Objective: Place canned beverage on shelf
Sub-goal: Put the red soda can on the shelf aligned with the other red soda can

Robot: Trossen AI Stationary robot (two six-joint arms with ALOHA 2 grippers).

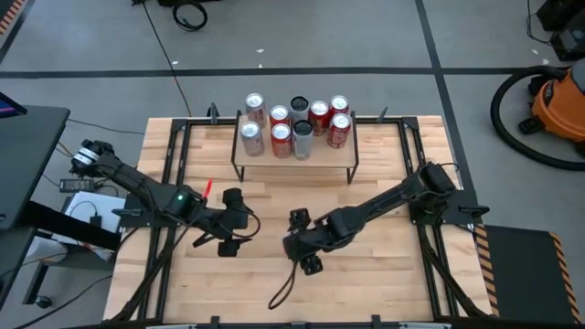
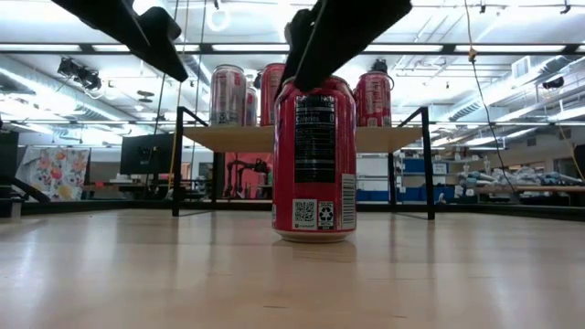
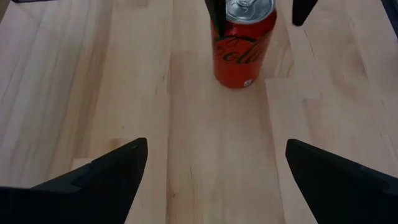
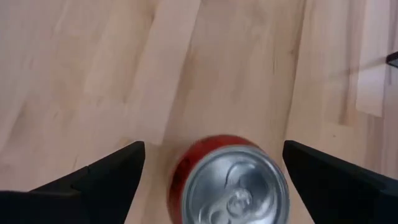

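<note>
Right gripper (image 4: 211, 180) is hanging over a red can (image 4: 230, 180) standing upright on the table (image 1: 384, 292), its two fingers spread wide on either side of the can and not touching it. Left gripper (image 1: 233, 222) is waiting just beside it toward the table's left half, fingers also spread wide, holding nothing.

The shelf (image 1: 294, 155) is standing at the far edge of the table, well apart from both grippers. Nine cans (image 1: 294, 126) are occupying its top in two rows, crowding the middle; bare plank is showing at the right end and along the front edge. Between the shelf's front legs and the grippers, an open strip of tabletop is lying clear across the width.

From above, the right arm is hiding the red can entirely. The low view is showing it full height, label and barcode facing the camera, with the shelf top behind it at about the level of its upper third. The left wrist view is showing the can's lettered side and the right fingers (image 3: 303, 9) flanking its rim. The right wrist view is showing the silver lid and part of the red side.
</note>
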